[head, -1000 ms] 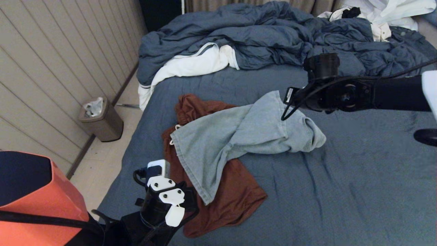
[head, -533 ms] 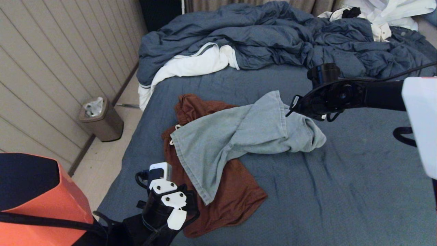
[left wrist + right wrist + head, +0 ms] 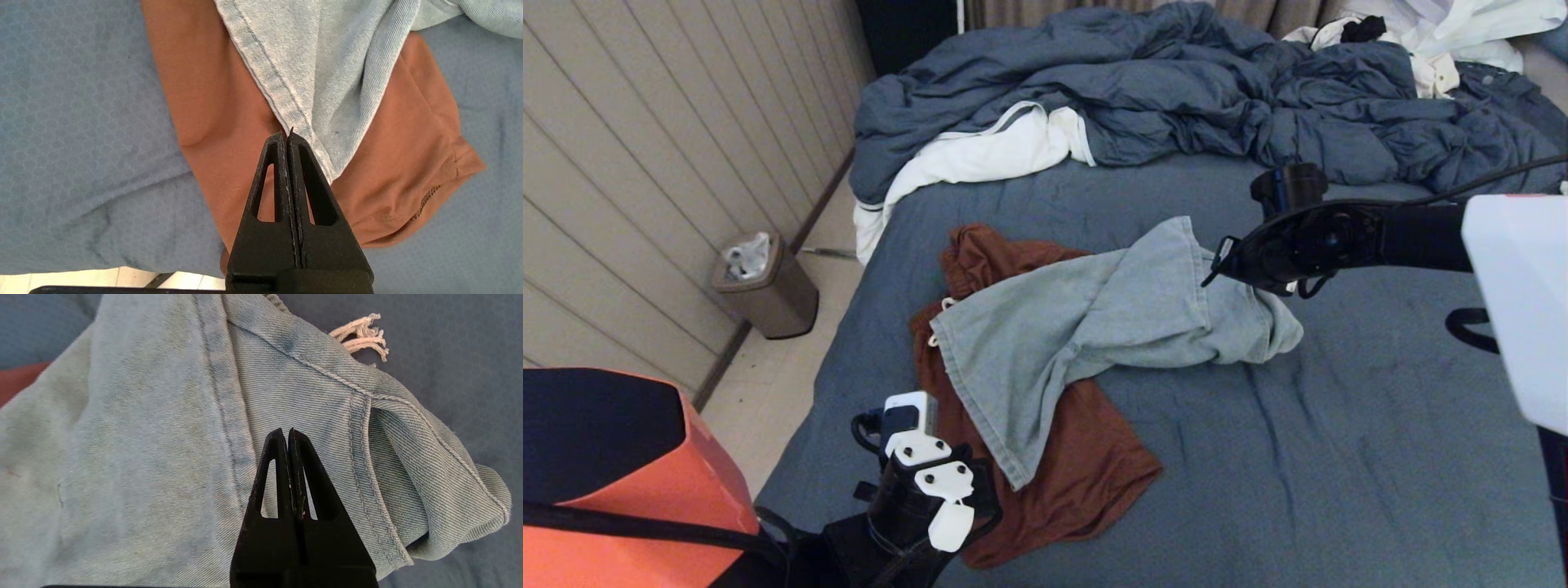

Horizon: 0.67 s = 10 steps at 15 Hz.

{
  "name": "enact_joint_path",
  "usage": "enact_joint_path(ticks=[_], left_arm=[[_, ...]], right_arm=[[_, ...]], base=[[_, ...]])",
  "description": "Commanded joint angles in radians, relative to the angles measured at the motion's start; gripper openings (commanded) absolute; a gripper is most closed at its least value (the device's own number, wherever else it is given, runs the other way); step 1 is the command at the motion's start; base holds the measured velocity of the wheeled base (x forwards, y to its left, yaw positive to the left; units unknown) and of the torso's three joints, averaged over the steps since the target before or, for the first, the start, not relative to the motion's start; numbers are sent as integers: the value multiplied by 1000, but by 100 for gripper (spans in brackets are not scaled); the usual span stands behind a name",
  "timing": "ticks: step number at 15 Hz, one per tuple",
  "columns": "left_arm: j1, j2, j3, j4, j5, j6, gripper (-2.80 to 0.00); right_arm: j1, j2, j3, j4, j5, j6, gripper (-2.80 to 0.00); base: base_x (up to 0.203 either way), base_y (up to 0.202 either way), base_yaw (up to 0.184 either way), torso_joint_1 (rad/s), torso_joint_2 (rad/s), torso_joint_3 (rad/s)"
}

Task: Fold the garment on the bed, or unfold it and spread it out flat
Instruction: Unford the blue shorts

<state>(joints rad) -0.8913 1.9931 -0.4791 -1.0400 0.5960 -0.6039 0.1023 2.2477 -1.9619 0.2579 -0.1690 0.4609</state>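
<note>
A crumpled light-blue denim garment (image 3: pixel 1094 327) lies across a rust-brown garment (image 3: pixel 1078 474) on the bed's slate-blue sheet (image 3: pixel 1339 457). My right gripper (image 3: pixel 286 433) hovers just above the denim's right part near a seam, shut and holding nothing; in the head view its tips (image 3: pixel 1209 276) sit at the denim's raised fold. My left gripper (image 3: pixel 286 136) is shut and empty, low at the bed's near left side, with its tips over the brown garment (image 3: pixel 212 102) right at the denim hem (image 3: pixel 286 102). A frayed white cord (image 3: pixel 361 335) sticks out from the denim.
The puffy blue duvet (image 3: pixel 1176 90) with white lining (image 3: pixel 980 155) is bunched across the far side. White clothes (image 3: pixel 1462 33) lie at the far right corner. A small bin (image 3: pixel 764 286) stands on the floor by the panelled wall, left of the bed.
My right arm has come down and a little nearer, bringing its shut gripper closer to the denim. The left gripper has sunk slightly toward the near edge. The garments have not moved.
</note>
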Motion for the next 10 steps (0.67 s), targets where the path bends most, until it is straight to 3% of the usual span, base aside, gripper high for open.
enact_joint_path(ticks=[1,2,10], left_arm=[[0,3,1,-6,4,-4,-280],[0,3,1,-6,4,-4,-280],[0,7,-1,-6,2,-4,-280]], right_arm=[[0,10,0,0,2,4,-280],[-1,10,0,0,3,5,0],[-4,34,0,-13,47,22,0]], base=[[0,0,0,0,0,0],[0,0,0,0,0,0],[0,0,0,0,0,0]])
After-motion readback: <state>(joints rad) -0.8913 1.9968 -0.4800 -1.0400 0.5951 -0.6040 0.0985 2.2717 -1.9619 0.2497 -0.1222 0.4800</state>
